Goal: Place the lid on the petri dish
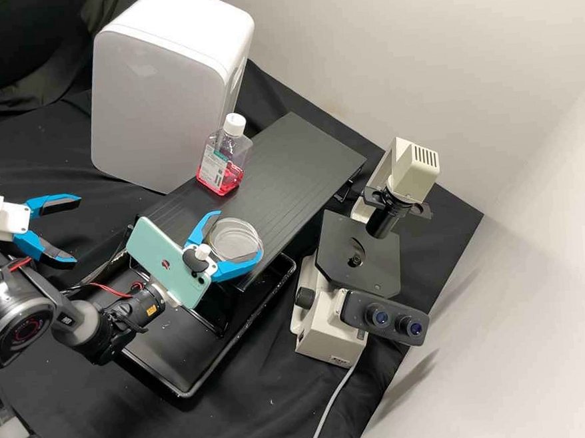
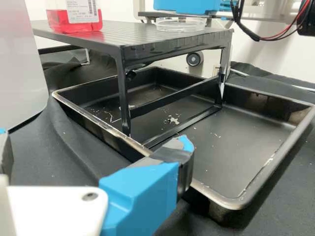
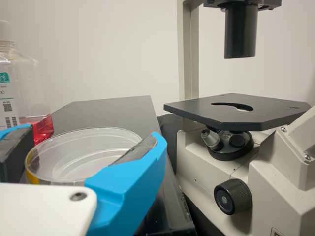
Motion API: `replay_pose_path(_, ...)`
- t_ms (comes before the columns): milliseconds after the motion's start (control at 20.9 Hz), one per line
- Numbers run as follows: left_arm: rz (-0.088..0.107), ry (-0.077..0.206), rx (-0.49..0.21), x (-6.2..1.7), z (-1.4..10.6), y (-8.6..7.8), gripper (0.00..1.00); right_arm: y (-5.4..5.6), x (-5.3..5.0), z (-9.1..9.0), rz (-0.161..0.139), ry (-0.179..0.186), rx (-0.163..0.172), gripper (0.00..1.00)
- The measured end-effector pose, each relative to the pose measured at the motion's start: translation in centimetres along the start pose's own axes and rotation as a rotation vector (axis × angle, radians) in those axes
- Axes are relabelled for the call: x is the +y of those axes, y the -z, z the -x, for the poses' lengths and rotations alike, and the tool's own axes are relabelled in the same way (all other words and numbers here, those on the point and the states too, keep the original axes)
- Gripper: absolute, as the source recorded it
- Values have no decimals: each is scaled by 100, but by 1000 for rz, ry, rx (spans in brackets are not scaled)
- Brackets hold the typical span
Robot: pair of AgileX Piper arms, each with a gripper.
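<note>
Right hand (image 1: 239,234) is round the petri dish (image 1: 235,239) lying flat on the rack (image 1: 302,165), can't tell if it's gripping; left hand (image 1: 75,230) gapes empty.

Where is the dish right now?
High view, centre-left: the dish sits on the black shelf's near end, gripped by the right hand, with the bottle farther back.

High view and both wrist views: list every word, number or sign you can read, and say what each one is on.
No text here is clear enough to quote.
Label on the bottle: print and a code pattern, too small to read.
Base of the microscope: a small red mark, too small to read.
Yellow sticker on the camera lens: blurred, unreadable.
</note>
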Motion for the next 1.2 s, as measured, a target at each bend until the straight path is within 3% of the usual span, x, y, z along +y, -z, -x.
replay_pose_path(144,0,0,0,0,0,0,100,-9,23,3,0,-8,-5,0)
replay_pose_path(527,0,-2,0,4,-4,-1,100,-8,36,9,77,-8,-12,0)
replay_pose_path(815,1,-2,1,4,-4,0,100,-30,38,8,86,-11,-34,0)
replay_pose_path(910,1,-2,1,4,-4,0,100,-23,44,-2,98,-13,-31,0)
replay_pose_path(1198,1,3,2,-9,-12,4,100,-6,68,-38,95,-24,-31,0)
